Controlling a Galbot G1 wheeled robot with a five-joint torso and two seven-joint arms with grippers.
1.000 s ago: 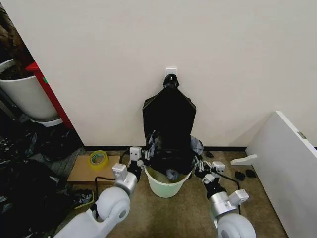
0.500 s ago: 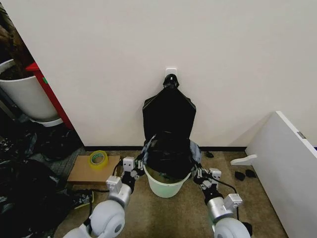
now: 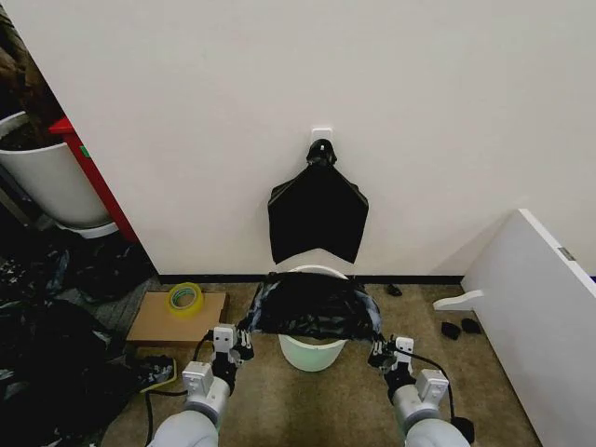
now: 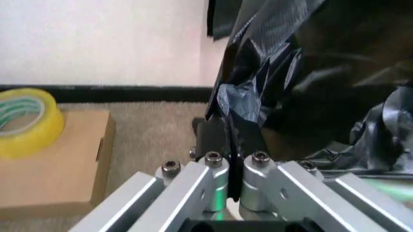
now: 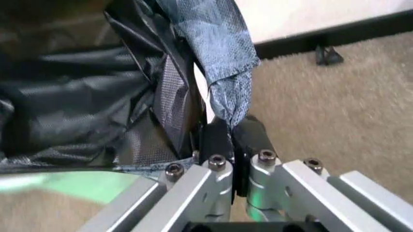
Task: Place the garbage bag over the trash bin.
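Observation:
The black glossy garbage bag point(image 3: 312, 305) is stretched wide over the top of the cream-white trash bin point(image 3: 313, 353), covering the middle of its mouth while the near and far rims show. My left gripper point(image 3: 246, 337) pinches the bag's left edge, and the left wrist view shows its fingers point(image 4: 219, 137) shut on the film point(image 4: 310, 87). At the bag's right edge my right gripper point(image 3: 376, 349) is shut on the plastic point(image 5: 96, 111), fingers point(image 5: 216, 140) pressed together.
A flat black bundle point(image 3: 318, 212) hangs from a wall hook above the bin. A cardboard box point(image 3: 175, 318) with a yellow tape roll point(image 3: 183, 298) lies left. Dark plastic heaps point(image 3: 47, 345) and a large white tub point(image 3: 47, 182) stand far left; a white panel point(image 3: 535, 298) at right.
Both grippers have pulled the bag down and toward me, spreading it over the bin's mouth. The bag dropped clear of the hanging bundle.

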